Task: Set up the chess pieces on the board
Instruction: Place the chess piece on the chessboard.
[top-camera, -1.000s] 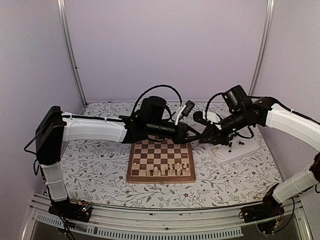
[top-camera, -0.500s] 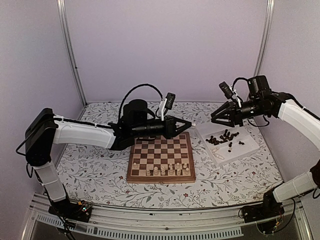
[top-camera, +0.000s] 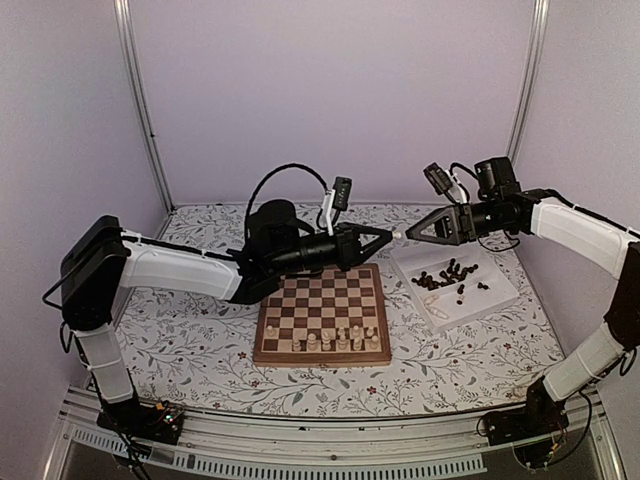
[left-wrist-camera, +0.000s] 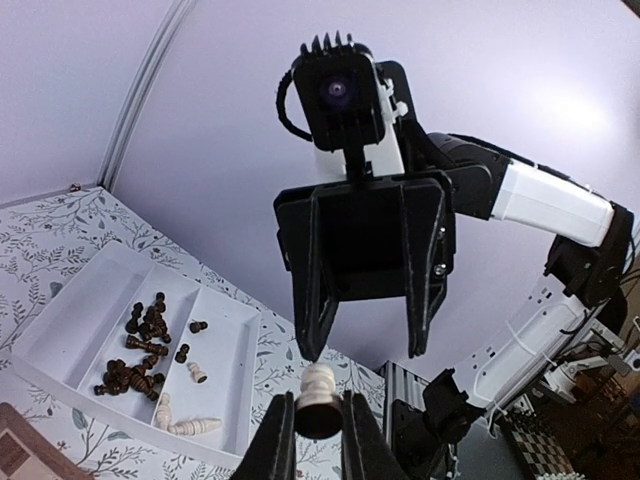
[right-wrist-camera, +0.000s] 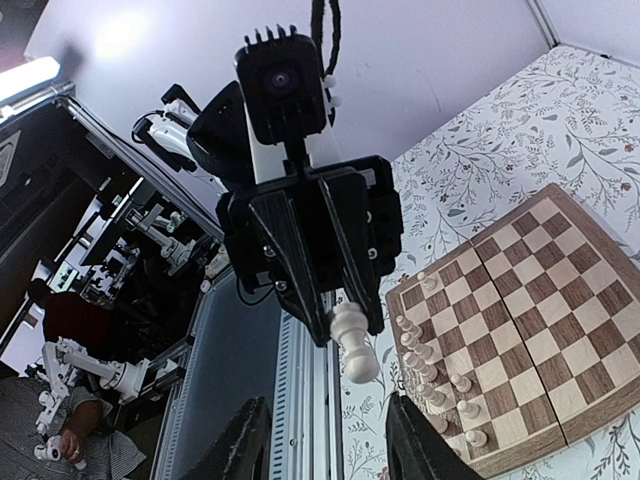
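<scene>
Handover stage: left hand was clamped on a cream piece; right hand stood apart. Next move likely required taking it with the right hand.

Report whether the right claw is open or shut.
Open. The right claw shows its jaws wide apart, gripping nothing; the left claw pinches the cream chess piece.
</scene>
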